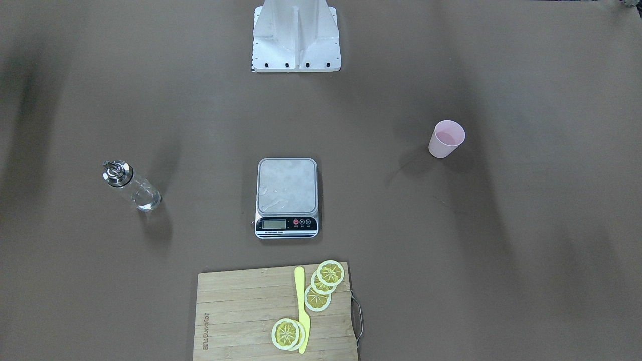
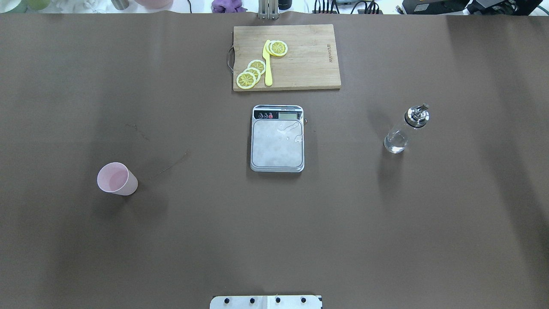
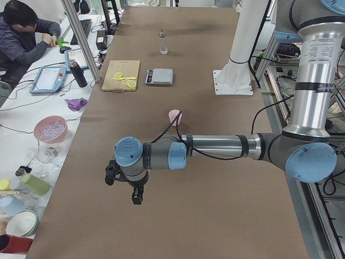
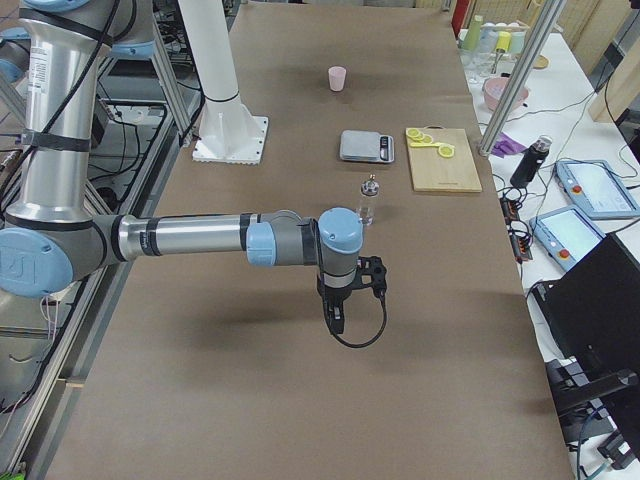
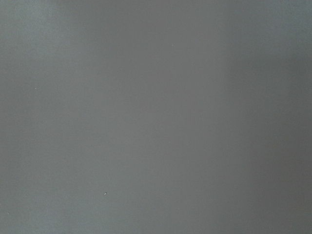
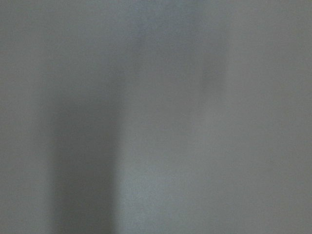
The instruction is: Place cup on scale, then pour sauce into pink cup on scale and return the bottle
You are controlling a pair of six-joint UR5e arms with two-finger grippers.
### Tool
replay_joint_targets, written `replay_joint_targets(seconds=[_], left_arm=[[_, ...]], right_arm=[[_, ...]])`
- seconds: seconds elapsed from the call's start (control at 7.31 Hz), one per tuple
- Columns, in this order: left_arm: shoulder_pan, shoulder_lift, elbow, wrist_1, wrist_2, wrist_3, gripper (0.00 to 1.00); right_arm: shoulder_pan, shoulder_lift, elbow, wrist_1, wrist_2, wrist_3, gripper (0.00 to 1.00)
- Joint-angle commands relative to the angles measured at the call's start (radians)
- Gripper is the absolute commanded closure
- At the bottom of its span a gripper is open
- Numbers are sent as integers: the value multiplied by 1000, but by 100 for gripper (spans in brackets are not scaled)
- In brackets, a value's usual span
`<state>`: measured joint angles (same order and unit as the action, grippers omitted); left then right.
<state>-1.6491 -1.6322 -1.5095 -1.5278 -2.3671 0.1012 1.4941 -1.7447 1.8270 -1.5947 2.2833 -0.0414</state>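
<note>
Black two-finger left gripper (image 3: 137, 197) hangs over the bare brown table (image 2: 274, 240), and the right gripper (image 4: 335, 322) does the same at its own end. Both only show up on the side cameras, so I honestly can't tell if either is spread or closed, and the wrist cams see nothing but tabletop. Moving out: the small pale pink plastic cup (image 2: 116, 179) stands upright on the robot's left, well apart from the flat steel-topped kitchen scale (image 2: 277, 148) in the middle, so step one isn't done yet. The little clear glass bottle (image 2: 403, 133) with the chrome spout stands off to the right, with a bit of clear sauce (image 2: 395, 143) in the bottom. What worries me: the platform looks smeared with wet streaks (image 2: 291, 128), so a light tapered cup could skate or tip on release. Also, a sloppy tilt puts sauce on the scale.
</note>
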Motion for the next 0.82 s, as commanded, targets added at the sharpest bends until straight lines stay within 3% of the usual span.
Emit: replay_joint_targets(seconds=[0.0, 0.68], left_arm=[[0, 0, -1, 2, -1, 0, 2], [0, 0, 5, 5, 5, -1, 2]], right_arm=[[0, -5, 2, -1, -17, -14, 0], [-3, 23, 28, 7, -5, -2, 0]])
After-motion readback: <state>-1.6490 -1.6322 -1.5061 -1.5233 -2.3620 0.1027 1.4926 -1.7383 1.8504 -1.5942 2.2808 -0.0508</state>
